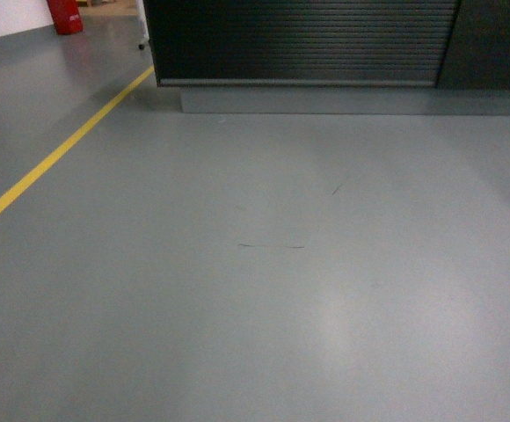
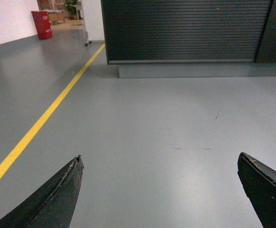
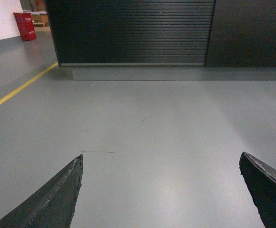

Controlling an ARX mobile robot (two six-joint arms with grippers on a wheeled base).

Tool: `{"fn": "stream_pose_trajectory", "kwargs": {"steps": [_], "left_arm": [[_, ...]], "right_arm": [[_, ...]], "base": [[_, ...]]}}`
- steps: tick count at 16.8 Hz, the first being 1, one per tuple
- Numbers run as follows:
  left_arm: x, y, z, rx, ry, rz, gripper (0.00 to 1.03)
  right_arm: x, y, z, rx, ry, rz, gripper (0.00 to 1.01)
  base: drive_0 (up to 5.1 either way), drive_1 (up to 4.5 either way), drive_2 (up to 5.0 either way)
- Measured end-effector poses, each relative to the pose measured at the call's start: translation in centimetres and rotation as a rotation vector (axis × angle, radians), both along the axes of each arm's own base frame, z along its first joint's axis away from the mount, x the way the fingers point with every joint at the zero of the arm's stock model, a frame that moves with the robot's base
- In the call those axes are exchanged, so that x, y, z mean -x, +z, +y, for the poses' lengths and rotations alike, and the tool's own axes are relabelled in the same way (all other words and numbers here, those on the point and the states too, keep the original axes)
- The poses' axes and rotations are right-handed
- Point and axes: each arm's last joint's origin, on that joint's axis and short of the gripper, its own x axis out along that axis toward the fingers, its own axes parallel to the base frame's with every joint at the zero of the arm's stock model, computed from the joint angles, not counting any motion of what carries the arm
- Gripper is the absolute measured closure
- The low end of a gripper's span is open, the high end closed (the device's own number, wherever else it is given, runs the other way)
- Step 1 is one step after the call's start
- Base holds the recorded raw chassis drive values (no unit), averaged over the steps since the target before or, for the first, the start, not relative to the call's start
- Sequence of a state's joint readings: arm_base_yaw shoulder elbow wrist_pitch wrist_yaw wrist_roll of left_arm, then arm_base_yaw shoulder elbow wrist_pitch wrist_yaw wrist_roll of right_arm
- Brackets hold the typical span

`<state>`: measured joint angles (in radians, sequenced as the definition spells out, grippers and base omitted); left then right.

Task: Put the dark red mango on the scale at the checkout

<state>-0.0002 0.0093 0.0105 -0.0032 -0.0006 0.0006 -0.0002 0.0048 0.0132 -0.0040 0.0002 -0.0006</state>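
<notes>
The checkout (image 1: pixel 299 40) ahead shows a dark ribbed front on a grey base; my left gripper (image 2: pixel 159 164) and right gripper (image 3: pixel 162 161) both gape wide, holding nothing.

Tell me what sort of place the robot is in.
Probably a shop or a mock retail hall: a bare grey floor with a yellow lane line, and a dark counter with a ribbed front panel on a grey base, likely the checkout.
</notes>
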Motion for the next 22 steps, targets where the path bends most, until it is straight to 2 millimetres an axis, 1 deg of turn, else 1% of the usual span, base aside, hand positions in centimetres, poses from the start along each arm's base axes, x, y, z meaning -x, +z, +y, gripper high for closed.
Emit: {"fn": "stream_pose_trajectory", "kwargs": {"steps": [22], "left_arm": [[0.0,0.0,0.0,0.0,0.0,0.0,0.05]], "right_arm": [[0.0,0.0,0.0,0.0,0.0,0.0,0.03]], "base": [[0.0,0.0,0.0]]}}
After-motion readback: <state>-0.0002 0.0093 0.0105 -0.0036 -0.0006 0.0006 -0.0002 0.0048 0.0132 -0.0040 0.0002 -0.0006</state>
